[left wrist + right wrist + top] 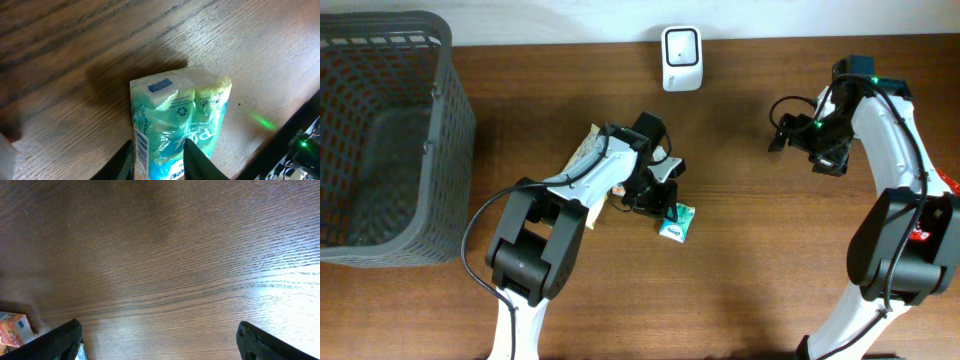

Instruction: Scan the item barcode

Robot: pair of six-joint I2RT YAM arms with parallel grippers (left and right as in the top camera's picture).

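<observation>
The green tissue pack (177, 115) lay flat on the wooden table (770, 280), its barcode (142, 145) printed along one side edge. The left gripper (158, 147) straddled the pack's near end, one finger at each side; whether they were squeezing it or merely flanking it could not be told. The white barcode scanner (680, 58) stood well apart at the table's far edge. The right gripper (160, 336) hung spread wide over bare wood, holding nothing. By the look of it the scan remained undone: the pack had yet to be lifted and presented to the scanner.
</observation>
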